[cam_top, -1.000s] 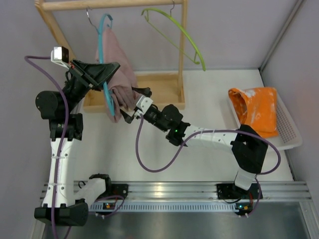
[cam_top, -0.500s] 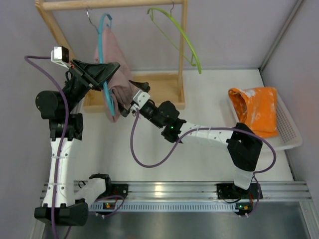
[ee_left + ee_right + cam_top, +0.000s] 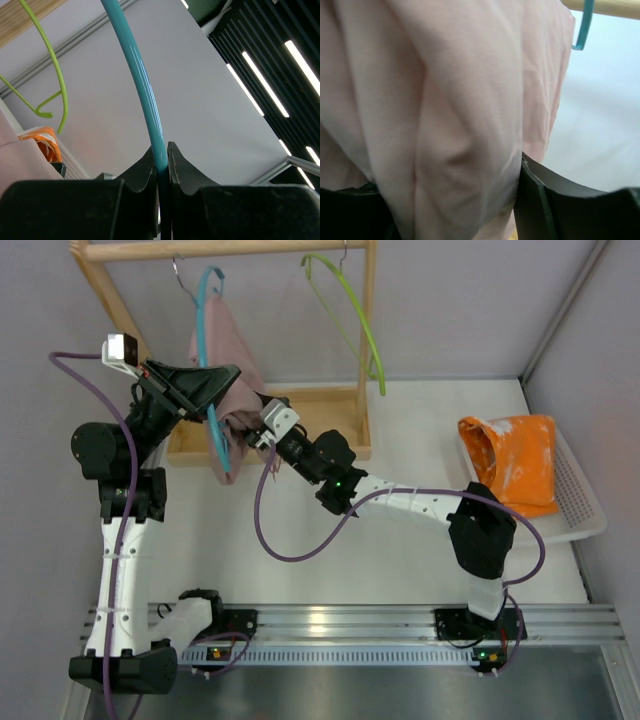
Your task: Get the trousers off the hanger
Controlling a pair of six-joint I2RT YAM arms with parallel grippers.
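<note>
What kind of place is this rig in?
Probably a lab test cell: arms bolted to an aluminium rail, bare grey walls, and a small wooden rack staged as a prop.

a green hanger [image 3: 366, 328] hangs from the wooden rack [image 3: 250, 248], white basket [image 3: 590, 512] far right.

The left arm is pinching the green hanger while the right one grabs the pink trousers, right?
Not quite. The left end effector is pinching the blue hanger, as the left wrist view shows; the green hanger hangs free. The right end effector does grip the pink trousers.
</note>
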